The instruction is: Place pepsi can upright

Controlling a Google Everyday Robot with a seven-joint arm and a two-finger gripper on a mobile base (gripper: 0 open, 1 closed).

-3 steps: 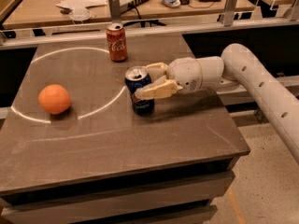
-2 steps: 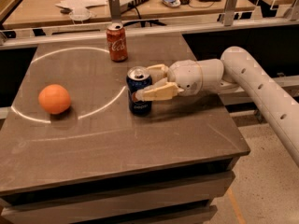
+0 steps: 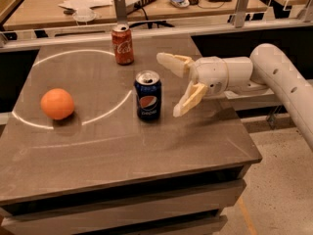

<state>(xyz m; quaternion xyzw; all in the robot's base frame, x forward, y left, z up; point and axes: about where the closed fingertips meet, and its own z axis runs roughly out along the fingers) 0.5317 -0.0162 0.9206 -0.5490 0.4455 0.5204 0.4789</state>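
The pepsi can is dark blue with the round red-white-blue logo facing me and a silver top. It stands upright on the grey-brown table, near the middle. My gripper is just right of the can, open wide and empty. One beige finger points up-left behind the can's top, and the other finger points down toward the table at the can's right. Neither finger touches the can. The white arm comes in from the right.
A red Coca-Cola can stands upright at the table's far edge. An orange sits at the left. A white curved line is drawn on the table. A cluttered desk lies behind a rail.
The gripper was closed around the pepsi can; it has now opened and pulled back to the right, leaving the can standing upright on the table.
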